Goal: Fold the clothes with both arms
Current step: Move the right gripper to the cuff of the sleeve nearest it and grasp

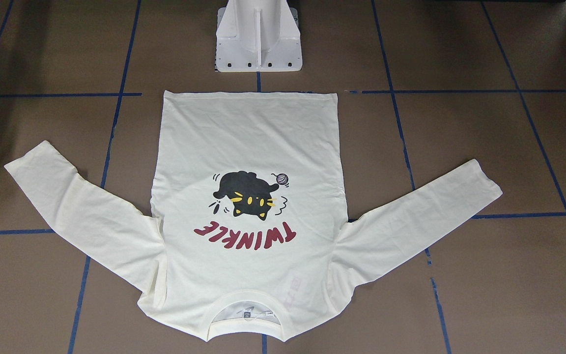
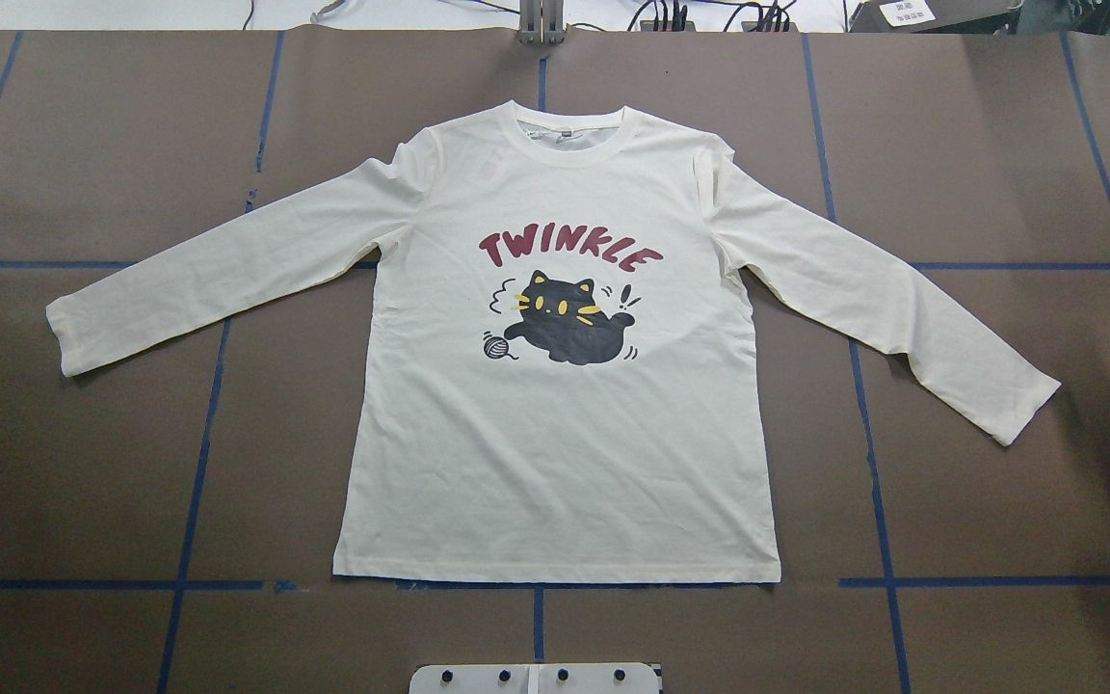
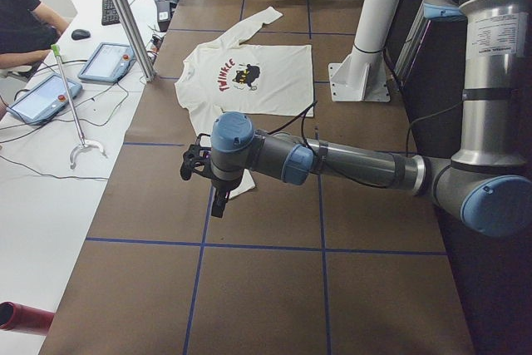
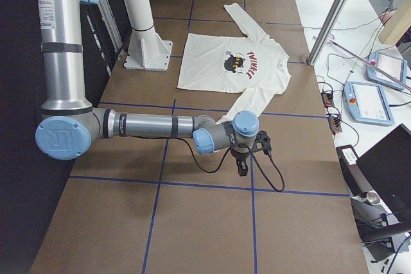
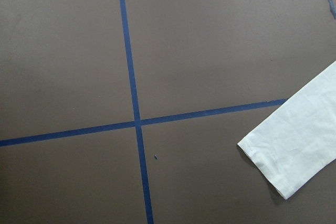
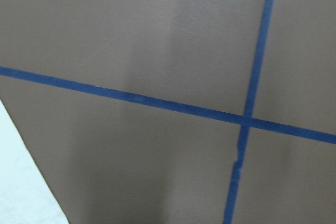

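The cream-white long-sleeved T-shirt (image 2: 565, 424) lies flat and print-up on the brown table, with both sleeves spread out to the sides. It also shows in the front view (image 1: 248, 147). My left gripper (image 3: 217, 205) hangs above the table near the left sleeve's cuff (image 5: 294, 150). My right gripper (image 4: 243, 169) hangs above the table just past the right sleeve's cuff (image 2: 1017, 405). Neither touches the shirt. I cannot tell whether either gripper is open or shut. A sliver of cream cloth (image 6: 21, 187) shows in the right wrist view.
The white flanged pedestal (image 1: 258, 44) stands just in front of the shirt's hem. Blue tape lines (image 2: 198, 453) grid the table. A slanted metal post (image 3: 125, 14), tablets (image 3: 104, 62) and a person (image 3: 25, 22) are beyond the far edge.
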Action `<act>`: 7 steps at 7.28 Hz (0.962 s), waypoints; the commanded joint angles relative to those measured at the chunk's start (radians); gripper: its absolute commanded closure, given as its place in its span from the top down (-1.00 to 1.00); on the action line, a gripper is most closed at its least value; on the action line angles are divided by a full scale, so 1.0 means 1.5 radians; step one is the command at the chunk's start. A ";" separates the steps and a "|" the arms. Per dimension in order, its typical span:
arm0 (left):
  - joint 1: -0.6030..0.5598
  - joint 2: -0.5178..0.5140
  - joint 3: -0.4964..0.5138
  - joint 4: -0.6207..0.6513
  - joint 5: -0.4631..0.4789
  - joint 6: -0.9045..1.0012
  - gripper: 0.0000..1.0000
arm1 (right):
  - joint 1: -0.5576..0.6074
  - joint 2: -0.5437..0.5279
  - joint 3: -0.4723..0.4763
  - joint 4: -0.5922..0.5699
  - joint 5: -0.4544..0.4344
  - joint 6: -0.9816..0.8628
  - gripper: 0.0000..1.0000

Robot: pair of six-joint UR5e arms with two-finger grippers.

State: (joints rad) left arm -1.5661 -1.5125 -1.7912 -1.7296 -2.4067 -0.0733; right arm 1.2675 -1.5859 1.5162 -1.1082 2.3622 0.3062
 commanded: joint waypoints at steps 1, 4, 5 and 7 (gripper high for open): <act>0.012 0.000 0.000 -0.018 0.000 -0.001 1.00 | -0.121 -0.049 0.003 0.212 -0.012 0.302 1.00; 0.014 0.000 0.000 -0.019 0.000 -0.003 1.00 | -0.177 -0.057 -0.012 0.241 -0.051 0.381 0.88; 0.014 0.000 0.000 -0.019 0.000 -0.003 1.00 | -0.177 -0.067 -0.011 0.241 -0.065 0.381 0.73; 0.014 0.000 -0.002 -0.019 0.000 -0.003 1.00 | -0.176 -0.073 -0.011 0.242 -0.071 0.388 -0.94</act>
State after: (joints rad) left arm -1.5448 -1.5125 -1.7926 -1.7579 -2.4068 -0.0781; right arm 1.0030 -1.6891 1.5006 -0.7466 2.2614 0.8794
